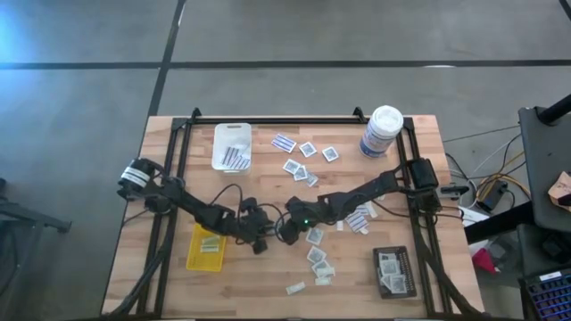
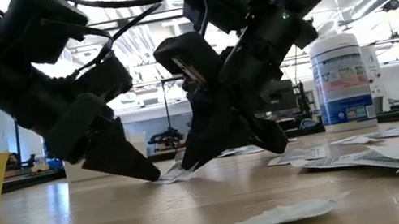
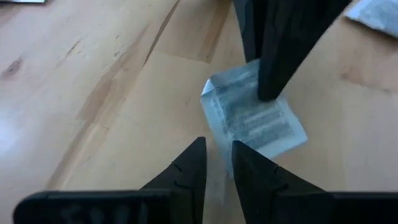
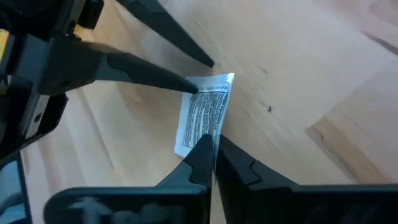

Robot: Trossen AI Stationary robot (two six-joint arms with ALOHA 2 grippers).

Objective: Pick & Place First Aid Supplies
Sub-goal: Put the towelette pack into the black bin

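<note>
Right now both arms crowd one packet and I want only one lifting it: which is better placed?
Probably the right: its tool is shut on the packet, while the left tool only touches its edge.

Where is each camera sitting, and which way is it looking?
High view: above the table, looking straight down; both arms show, the left gripper and right gripper meeting mid-table.
Low view: at table-top height, looking level across into the room; both arms come down from above.
Left wrist view: on the left arm, looking past its own fingers.
Right wrist view: on the right arm, looking past its own shut fingers.
Both wrist views share one small packet, gripped from both ends.
</note>
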